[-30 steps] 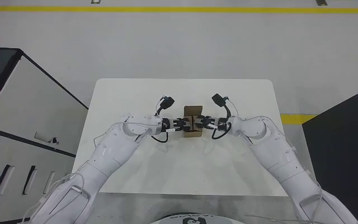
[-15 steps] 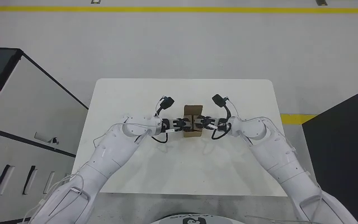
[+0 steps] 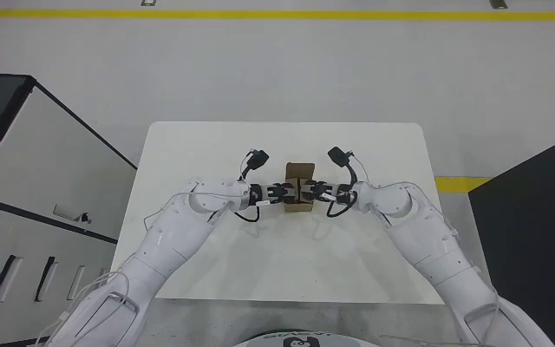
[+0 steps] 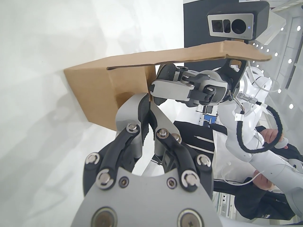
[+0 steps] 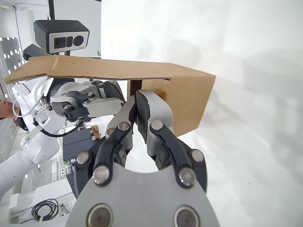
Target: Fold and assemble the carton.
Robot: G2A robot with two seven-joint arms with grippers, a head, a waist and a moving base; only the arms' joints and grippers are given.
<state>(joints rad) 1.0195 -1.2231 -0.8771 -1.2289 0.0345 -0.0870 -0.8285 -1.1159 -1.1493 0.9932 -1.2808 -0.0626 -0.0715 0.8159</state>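
A small brown carton (image 3: 300, 173) stands mid-table between both arms, one long flap (image 4: 201, 53) standing up on the far side of the grippers. My left gripper (image 4: 148, 102) is shut on the edge of a short side flap at the carton's open end (image 4: 129, 83). In the top view the left gripper (image 3: 285, 192) sits at the carton's near left side and the right gripper (image 3: 314, 191) at its near right. My right gripper (image 5: 136, 108) is likewise shut on a side flap edge in front of the long flap (image 5: 78, 68). The two grippers nearly touch. The carton body (image 5: 189, 95) rests on the table.
The white table (image 3: 199, 156) has free room all around the carton. A dark cabinet (image 3: 35, 156) stands off its left edge and a black panel (image 3: 520, 208) off its right.
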